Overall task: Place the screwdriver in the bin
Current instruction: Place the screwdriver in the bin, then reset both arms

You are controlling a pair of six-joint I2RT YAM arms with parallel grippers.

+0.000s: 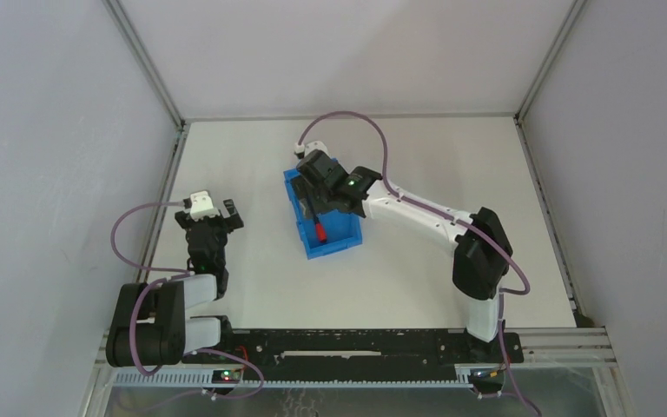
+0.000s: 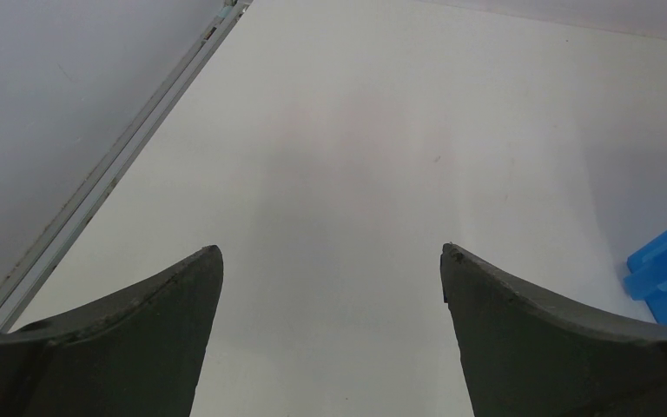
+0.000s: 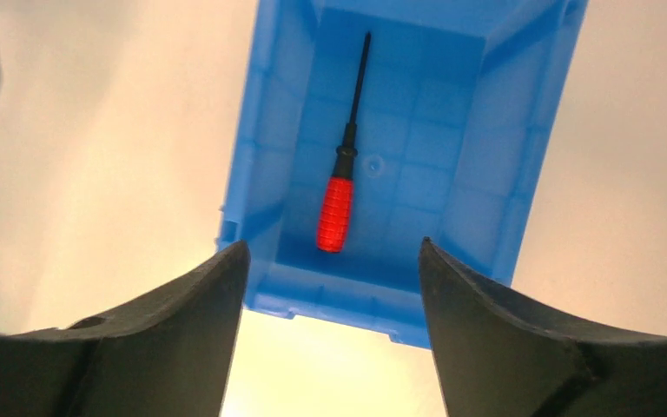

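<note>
White arms with black joints and purple cables; left gripper and right gripper have dark grey curved fingers.

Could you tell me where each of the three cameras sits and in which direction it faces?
Top external: high behind the bases, looking down on the table; left arm and right arm show whole.
Left wrist: on the left arm, looking low across the table; the open left end effector frames it.
Right wrist: above the bin, looking down into it; the open right end effector frames the screwdriver.
Shared: all three show the bin.
</note>
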